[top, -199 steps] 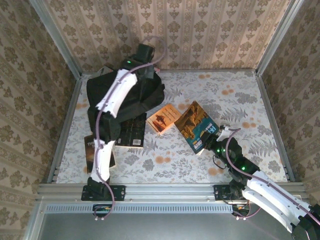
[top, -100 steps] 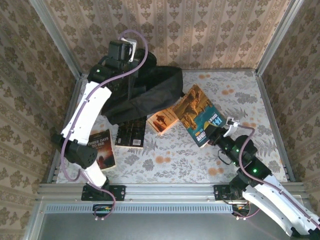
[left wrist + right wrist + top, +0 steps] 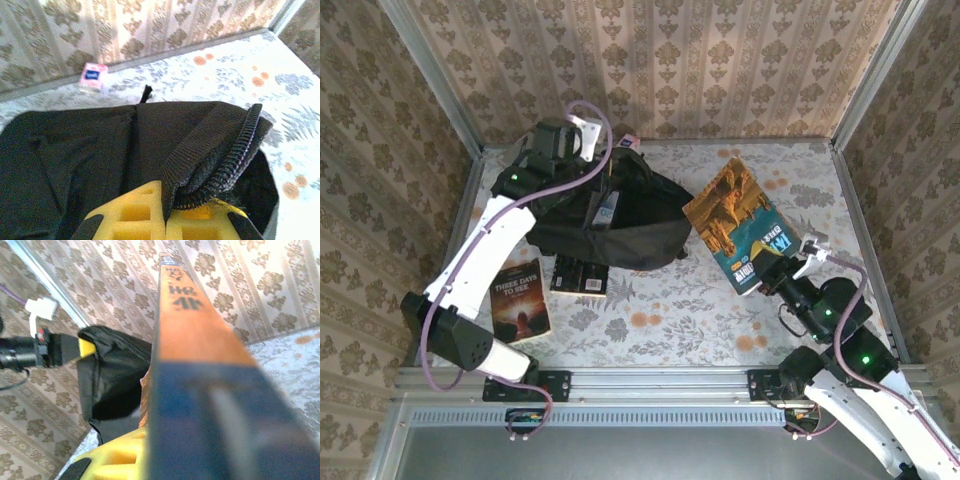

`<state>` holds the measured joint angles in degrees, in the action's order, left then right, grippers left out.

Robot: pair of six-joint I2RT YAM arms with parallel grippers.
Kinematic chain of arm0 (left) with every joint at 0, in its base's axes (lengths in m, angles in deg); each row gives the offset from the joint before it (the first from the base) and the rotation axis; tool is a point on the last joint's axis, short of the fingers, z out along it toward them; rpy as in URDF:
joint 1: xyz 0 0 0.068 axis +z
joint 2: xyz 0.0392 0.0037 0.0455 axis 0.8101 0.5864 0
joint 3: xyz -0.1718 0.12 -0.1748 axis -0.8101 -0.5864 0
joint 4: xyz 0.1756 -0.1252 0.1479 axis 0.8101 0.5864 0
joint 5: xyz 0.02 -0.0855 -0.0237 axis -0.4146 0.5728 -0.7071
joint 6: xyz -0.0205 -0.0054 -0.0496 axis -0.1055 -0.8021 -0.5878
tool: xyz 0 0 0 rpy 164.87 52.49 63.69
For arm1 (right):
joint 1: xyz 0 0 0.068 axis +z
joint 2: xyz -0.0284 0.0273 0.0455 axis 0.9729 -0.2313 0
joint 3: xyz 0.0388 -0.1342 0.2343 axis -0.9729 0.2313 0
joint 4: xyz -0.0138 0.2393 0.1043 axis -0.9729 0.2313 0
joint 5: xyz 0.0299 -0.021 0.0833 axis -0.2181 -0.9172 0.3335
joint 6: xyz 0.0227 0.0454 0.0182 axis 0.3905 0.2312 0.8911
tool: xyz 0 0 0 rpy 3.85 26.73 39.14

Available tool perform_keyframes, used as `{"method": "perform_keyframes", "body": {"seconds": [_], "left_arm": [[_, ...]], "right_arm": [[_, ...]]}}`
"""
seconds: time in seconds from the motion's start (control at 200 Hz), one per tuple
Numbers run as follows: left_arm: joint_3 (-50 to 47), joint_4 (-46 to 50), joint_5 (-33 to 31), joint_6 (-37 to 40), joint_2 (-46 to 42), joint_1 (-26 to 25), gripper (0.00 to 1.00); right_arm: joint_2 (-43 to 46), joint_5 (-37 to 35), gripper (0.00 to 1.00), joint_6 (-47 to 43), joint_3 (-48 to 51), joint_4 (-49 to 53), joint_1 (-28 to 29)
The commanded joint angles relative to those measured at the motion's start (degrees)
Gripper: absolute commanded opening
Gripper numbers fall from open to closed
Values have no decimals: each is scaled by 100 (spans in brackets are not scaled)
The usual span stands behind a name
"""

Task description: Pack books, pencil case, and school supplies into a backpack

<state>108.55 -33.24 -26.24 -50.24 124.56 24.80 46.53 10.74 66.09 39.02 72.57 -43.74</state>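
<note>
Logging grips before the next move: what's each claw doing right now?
Left claw: closed on the backpack.
Right claw: closed on the brown-and-teal book.

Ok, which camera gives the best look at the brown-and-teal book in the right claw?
The top camera: the book faces it with the whole cover showing, held by the right claw. The right wrist camera gets its spine edge-on, close and blurred.

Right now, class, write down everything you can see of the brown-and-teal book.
The brown-and-teal book is a paperback with a sandy-brown picture above a teal band of white lettering. The right gripper is shut on its lower corner, holding it closed and tilted, cover up, right of the backpack. Its spine looks orange and blue.
</note>
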Motion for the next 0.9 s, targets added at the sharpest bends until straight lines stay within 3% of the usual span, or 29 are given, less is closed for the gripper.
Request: {"method": "perform_keyframes", "body": {"seconds": [0.0,0.18,0.32,0.485,0.895], "left_arm": [[-347,-710,490,-446,-585,-99,0],[-1172,-1100,415,-819,-1202,-190,0],[-1830,-1439,263,-1152,-1669,-208,0],[-2319,-1803,392,-1461,-1987,-225,0],[-2852,-2231,718,-1617,-2132,-453,0]], "right_arm": [[-229,708,0,-59,-398,-156,-10],[-1399,1928,0,1438,-308,-333,-17],[-2023,2740,0,2928,400,-1449,-12],[-2595,3004,0,3843,1150,-2590,-10],[-4397,3244,0,4865,796,-4690,-19]]}}
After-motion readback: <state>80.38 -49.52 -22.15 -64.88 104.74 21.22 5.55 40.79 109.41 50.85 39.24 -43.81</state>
